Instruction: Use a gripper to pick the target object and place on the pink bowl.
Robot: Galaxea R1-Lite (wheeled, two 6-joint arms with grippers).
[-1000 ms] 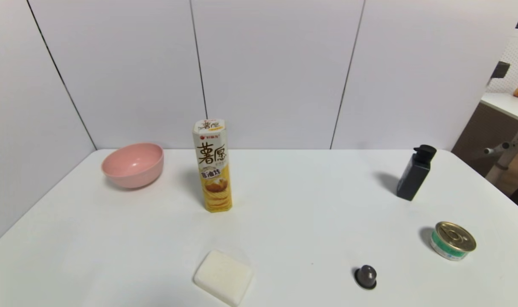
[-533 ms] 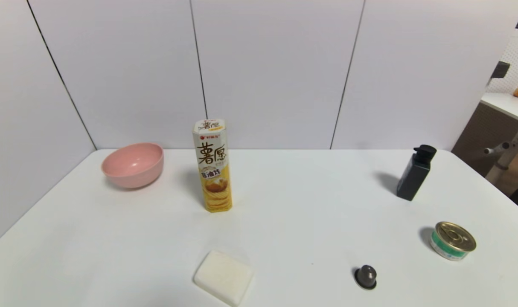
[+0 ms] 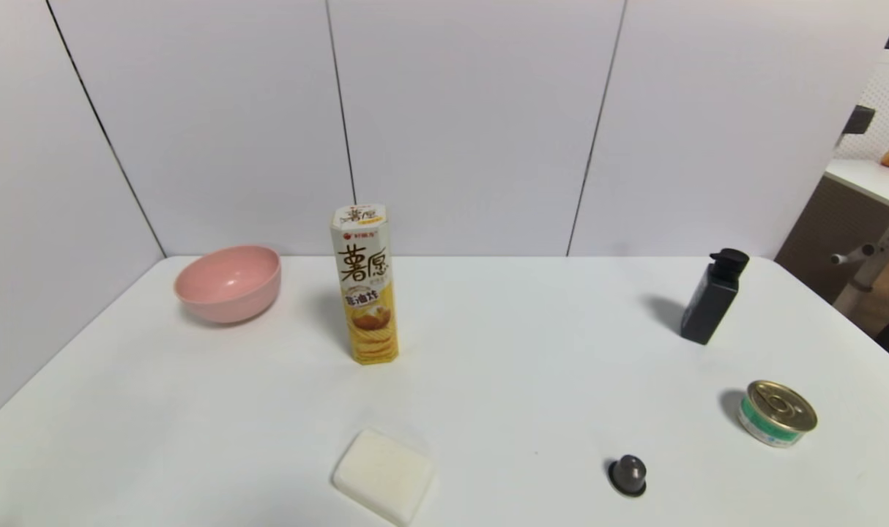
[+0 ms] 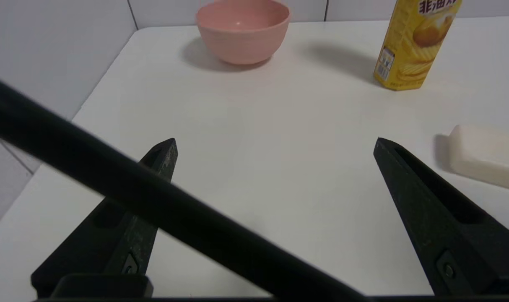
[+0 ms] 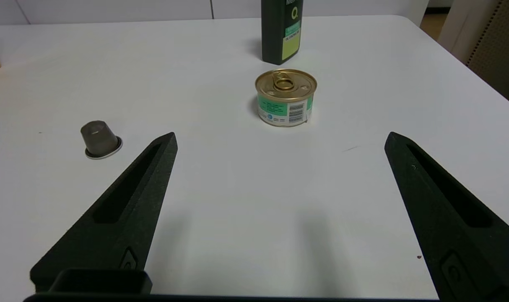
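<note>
the chip box (image 3: 365, 284) stands upright toward the far left part of the desk (image 3: 503, 366), and the pink bowl (image 3: 228, 282) sits to its left, near it but apart, close to the back corner by the wall. the box is the tallest thing here and stands clear on all sides, so its narrow body is open to a side grasp. nothing has been picked yet; the task looks to be at its very start.

neither arm appears in the head view, so both seem held back near the robot's body. the left end effector (image 4: 275, 140) has its fingers spread wide, hovering over bare desk with nothing between them; a dark cable crosses in front of its camera. from there the bowl and the box lie ahead, with a white soap bar (image 3: 383, 476) off to one side. being on the box's side of the desk, this arm is probably the one to reach.

the right end effector (image 5: 279, 138) is likewise wide and empty, facing a small tin can (image 5: 285, 97), a dark capsule (image 5: 99, 139) and the black pump bottle (image 5: 281, 30), all well apart from the box. it is likely idle.

the bowl is wider than the box, so the box should sit in it, though a tall thin carton may tip when released.
</note>
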